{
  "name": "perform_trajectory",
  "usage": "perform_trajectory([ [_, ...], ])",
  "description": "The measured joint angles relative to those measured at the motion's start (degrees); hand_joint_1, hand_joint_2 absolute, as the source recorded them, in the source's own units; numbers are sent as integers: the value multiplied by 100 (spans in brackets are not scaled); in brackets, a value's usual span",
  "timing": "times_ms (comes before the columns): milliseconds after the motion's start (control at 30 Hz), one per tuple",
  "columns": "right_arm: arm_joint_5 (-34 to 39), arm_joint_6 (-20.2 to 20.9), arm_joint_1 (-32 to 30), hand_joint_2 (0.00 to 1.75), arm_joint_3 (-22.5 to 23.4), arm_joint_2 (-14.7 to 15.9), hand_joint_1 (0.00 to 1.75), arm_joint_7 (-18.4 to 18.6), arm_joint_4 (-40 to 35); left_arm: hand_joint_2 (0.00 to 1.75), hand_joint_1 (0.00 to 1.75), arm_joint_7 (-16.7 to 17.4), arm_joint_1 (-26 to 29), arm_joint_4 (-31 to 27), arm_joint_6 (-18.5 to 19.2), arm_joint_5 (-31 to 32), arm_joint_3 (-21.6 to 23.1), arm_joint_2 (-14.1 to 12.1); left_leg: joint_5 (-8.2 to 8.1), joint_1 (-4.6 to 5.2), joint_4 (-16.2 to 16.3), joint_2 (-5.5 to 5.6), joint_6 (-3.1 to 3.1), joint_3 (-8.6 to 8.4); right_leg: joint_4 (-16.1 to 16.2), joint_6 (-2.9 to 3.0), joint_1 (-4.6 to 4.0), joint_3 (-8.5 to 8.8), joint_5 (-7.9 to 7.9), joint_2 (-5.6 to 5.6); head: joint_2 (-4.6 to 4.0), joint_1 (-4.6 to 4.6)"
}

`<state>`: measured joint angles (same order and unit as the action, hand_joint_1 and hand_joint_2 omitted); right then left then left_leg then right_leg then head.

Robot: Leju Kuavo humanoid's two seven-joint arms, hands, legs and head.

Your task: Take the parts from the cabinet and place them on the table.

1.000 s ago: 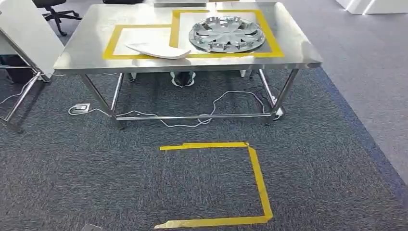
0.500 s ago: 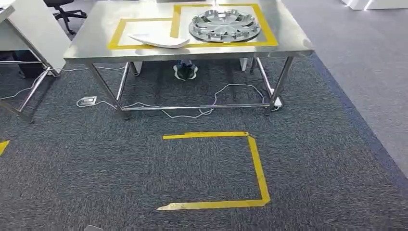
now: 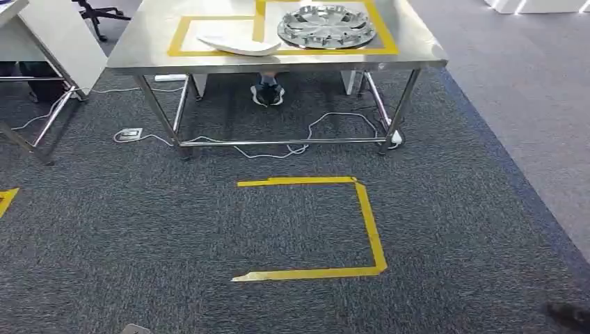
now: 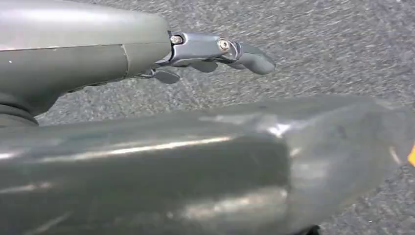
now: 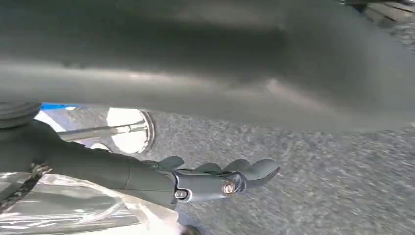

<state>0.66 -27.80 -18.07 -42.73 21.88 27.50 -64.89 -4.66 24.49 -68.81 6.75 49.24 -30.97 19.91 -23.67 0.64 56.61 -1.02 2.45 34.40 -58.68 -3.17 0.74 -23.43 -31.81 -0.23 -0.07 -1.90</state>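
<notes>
Left hand (image 4: pixel 215 51): grey, fingers extended straight and empty, nothing held between them. Carpet (image 4: pixel 333 44): dark grey, speckled, lying beyond the hand. Yellow fragment (image 4: pixel 412 155): small patch at the picture's edge, too cropped to identify.

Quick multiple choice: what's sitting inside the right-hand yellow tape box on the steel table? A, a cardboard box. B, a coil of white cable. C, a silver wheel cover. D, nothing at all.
C: the head view shows a silver wheel cover lying flat inside the right-hand yellow tape outline on the steel table, with a white curved part lying beside it, across the edge of the other outline.
</notes>
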Motion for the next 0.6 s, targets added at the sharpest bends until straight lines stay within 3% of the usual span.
perform_trajectory([
  [33,9,-15,12,0,-17,13,0,-2,0,0,0,0,8,4,-18,-2,-2,2,20,26,54,17,-32,58,597,30,-19,442,-193,1,2,-18],
  [67,26,-37,40,0,-35,20,0,-4,0,0,0,0,1,9,-24,-2,0,-2,61,36,84,-1,-67,74,720,93,-21,403,-322,-10,2,7],
  [133,68,-68,20,0,-79,33,0,-2,4,0,0,-2,2,13,-28,-2,0,-7,171,3,52,-6,-139,86,665,186,-54,329,-261,-9,2,9],
  [167,98,-72,2,0,-114,33,0,0,7,0,0,-2,16,17,-33,-4,-4,-9,173,-8,72,9,-180,119,676,242,-25,279,-183,-40,0,-13],
  [233,146,-98,6,0,-168,48,0,-2,9,0,0,-2,29,17,-33,-4,-2,-9,-443,-37,482,37,-253,231,675,317,-25,191,-93,-68,2,15],
  [267,185,-114,8,0,-196,50,0,0,9,0,0,-2,34,22,-33,-4,-2,-11,-788,-47,907,41,-283,324,668,315,-27,138,-52,-71,0,22],
  [300,210,-124,7,0,-232,50,0,0,11,0,0,-2,31,26,-33,-4,-2,-17,-1026,-51,1365,44,-302,416,661,312,-32,88,-15,-77,0,24],
  [333,241,-142,7,0,-265,52,0,-2,13,0,0,-2,30,28,-35,-4,-2,-17,-1111,-55,1713,45,-311,463,638,306,-35,31,17,-81,0,20],
  [367,264,-157,12,0,-300,59,0,0,17,0,0,-2,32,33,-33,-4,-2,-17,-1053,-56,1792,45,-310,408,605,299,-37,-25,31,-83,0,24],
  [433,315,-186,28,0,-348,61,0,0,17,0,0,-2,33,42,-35,-2,-2,-17,-720,-55,1205,46,-272,-45,519,287,-43,-127,38,-83,2,24],
  [467,337,-205,52,0,-376,66,0,0,17,0,0,-2,33,46,-37,-2,-2,-17,-547,-53,690,48,-234,-363,485,285,-51,-147,37,-82,0,26],
  [500,385,-234,88,0,-422,63,0,-2,17,0,0,-2,33,48,-44,-2,-2,-28,-513,-41,174,59,-170,-652,463,277,-53,-168,33,-81,0,20],
  [533,419,-258,117,0,-474,66,0,-2,18,0,0,-2,25,55,-46,2,-4,-35,-606,-37,53,59,-128,-763,444,248,-84,-199,40,-79,2,15],
  [600,502,-301,163,0,-540,89,0,-13,18,0,0,-2,21,63,-61,4,-4,-35,-580,-14,-7,56,-102,-710,433,184,-71,-227,71,-75,2,24],
])
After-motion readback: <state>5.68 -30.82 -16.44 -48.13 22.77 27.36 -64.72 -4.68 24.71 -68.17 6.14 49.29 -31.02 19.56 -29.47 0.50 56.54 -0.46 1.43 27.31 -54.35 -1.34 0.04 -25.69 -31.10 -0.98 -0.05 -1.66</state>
